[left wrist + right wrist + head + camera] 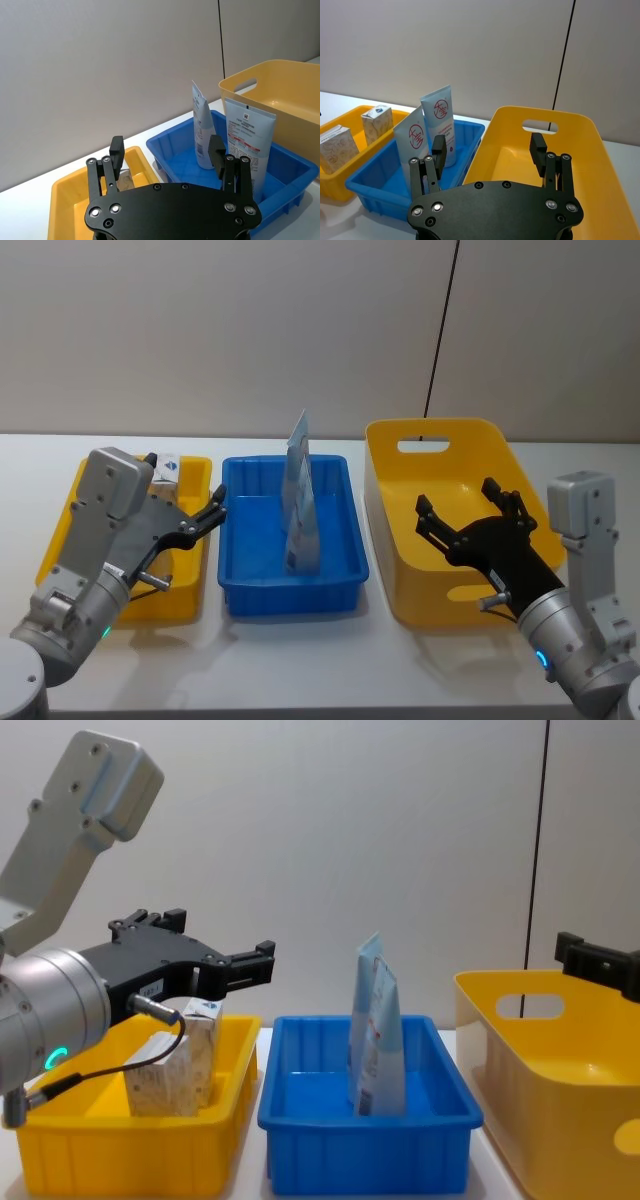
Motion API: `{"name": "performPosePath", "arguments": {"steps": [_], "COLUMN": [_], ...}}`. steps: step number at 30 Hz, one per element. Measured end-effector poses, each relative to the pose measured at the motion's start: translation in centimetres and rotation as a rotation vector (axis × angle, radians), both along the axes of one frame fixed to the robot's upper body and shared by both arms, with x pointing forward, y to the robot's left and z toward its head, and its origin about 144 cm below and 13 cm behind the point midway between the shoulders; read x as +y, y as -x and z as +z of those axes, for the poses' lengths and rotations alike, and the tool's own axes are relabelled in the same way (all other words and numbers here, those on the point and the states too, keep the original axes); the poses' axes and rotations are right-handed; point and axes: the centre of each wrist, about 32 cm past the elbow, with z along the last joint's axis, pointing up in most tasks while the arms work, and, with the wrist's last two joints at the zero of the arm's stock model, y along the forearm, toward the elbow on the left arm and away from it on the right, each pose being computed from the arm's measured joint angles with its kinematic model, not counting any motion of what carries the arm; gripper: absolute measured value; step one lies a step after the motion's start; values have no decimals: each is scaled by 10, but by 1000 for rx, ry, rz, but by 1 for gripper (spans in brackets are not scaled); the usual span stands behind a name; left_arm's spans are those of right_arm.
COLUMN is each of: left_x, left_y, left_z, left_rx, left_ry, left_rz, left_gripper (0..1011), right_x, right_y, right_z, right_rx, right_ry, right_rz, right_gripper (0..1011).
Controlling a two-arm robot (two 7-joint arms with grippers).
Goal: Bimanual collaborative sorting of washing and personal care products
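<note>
Both my left hand (166, 150) and right hand (488, 144) hang spread and empty, the light-blue pouches (300, 510) standing upright in the blue bin (240, 595), at the nearer left hand's three o'clock.

Blue bin (290, 598): moulded plastic, smooth, slight gloss. Small yellow bin (185, 600) at its 9 o'clock and large yellow bin (400, 580) at its 3 o'clock: the same smooth plastic, the large one with a soft sheen. Light-blue pouches (300, 535): smooth plastic skin, satin, printed white labels. Speckled packs (337, 147): card-like, matt. Left gripper (166, 148) and right gripper (488, 144): matt black plates, bright metal screw heads. Table (300, 660): white, matt.
</note>
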Motion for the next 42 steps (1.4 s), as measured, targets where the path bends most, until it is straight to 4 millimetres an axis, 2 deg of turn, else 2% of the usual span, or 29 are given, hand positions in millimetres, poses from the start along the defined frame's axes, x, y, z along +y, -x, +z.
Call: {"name": "performPosePath", "arguments": {"steps": [42], "left_x": [0], "left_y": [0], "left_z": [0], "left_rx": [0], "left_ry": [0], "left_rz": [0], "left_gripper": [1001], "right_x": [0], "right_y": [0], "right_z": [0], "right_rx": [0], "right_ry": [0], "right_rz": [0], "right_gripper": [1002]}}
